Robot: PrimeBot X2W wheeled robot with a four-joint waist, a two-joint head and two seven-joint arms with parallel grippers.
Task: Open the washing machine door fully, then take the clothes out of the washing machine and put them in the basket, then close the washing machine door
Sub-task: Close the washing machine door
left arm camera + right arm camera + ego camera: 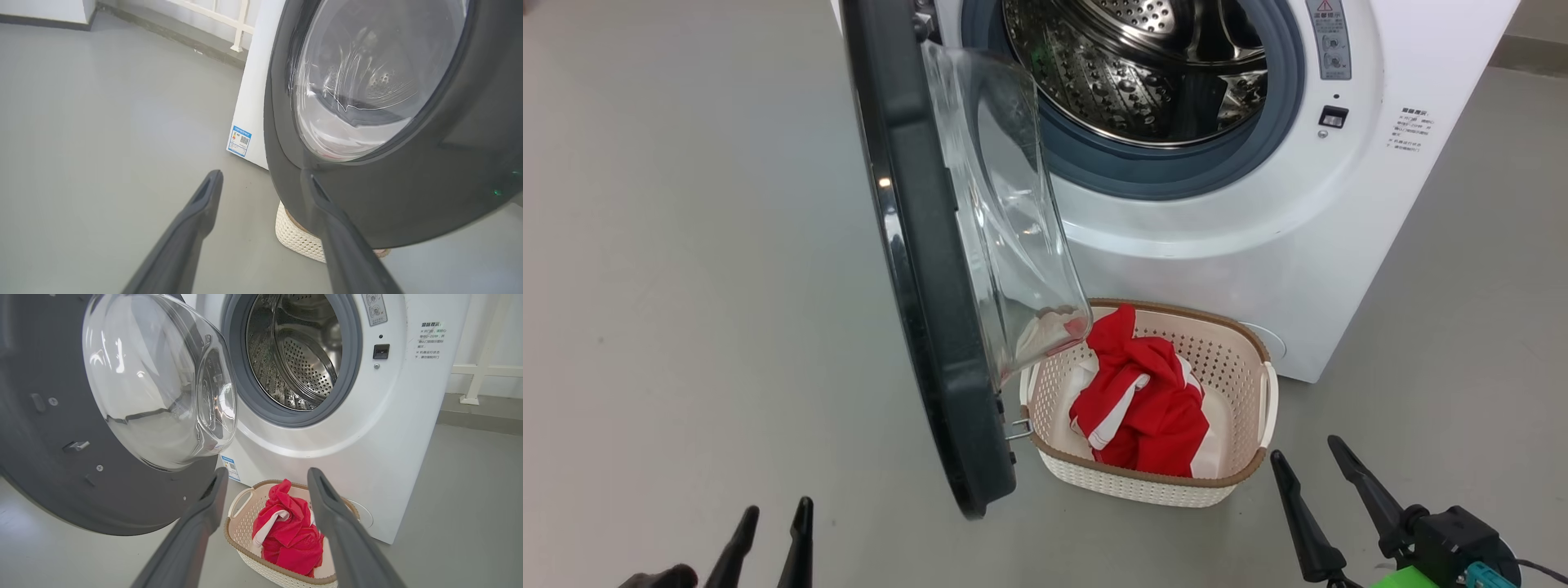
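The white washing machine [1258, 245] [408, 437] stands with its black-rimmed glass door [931, 269] [408, 143] [122, 416] swung wide open toward me. Its steel drum [1143, 73] [302, 363] shows no fabric. The red clothes [1143, 408] [290, 535] with white trim lie bunched in the cream basket [1241, 359] [241, 522] [294, 239] on the floor in front of the washer. My left gripper [772, 514] [263, 177] is open and empty, low at the left, just outside the door's outer face. My right gripper [1307, 453] [265, 473] is open and empty, right of the basket.
Bare grey floor [686, 286] spreads to the left of the door and to the right of the washer. A white railing [482, 371] and wall stand behind the machine. The open door's lower edge overhangs the basket's left side.
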